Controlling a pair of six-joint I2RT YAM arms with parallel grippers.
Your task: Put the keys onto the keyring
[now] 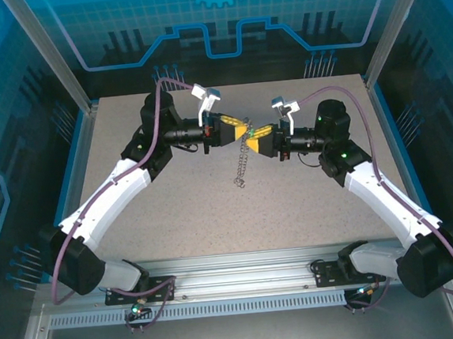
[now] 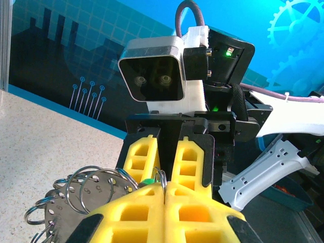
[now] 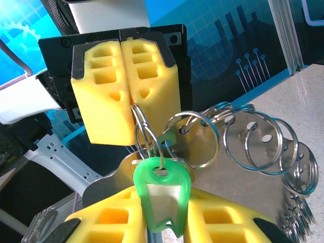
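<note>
The key's bright green plastic head [image 3: 162, 195] stands between the yellow fingers of my right gripper [image 3: 163, 202], which is closing on it; its blade is hidden. A silvery split ring, the keyring [image 3: 140, 129], reaches into the hole at the top of the head. My left gripper [image 2: 165, 190] is shut on that ring [image 2: 165, 178], fingertip to fingertip with the right gripper. A sliver of green [image 2: 148, 180] shows just beyond it. In the top view the left gripper [image 1: 240, 127] and right gripper [image 1: 257, 137] meet above mid-table, a metal plate with split rings hanging edge-on below them.
A round metal plate with holes [image 3: 238, 167] carries several more split rings [image 3: 263, 142] beside the held ring. The same plate [image 2: 66, 207] hangs left of my left fingers. The speckled table [image 1: 175, 221] lies below, with blue panels and aluminium posts around it.
</note>
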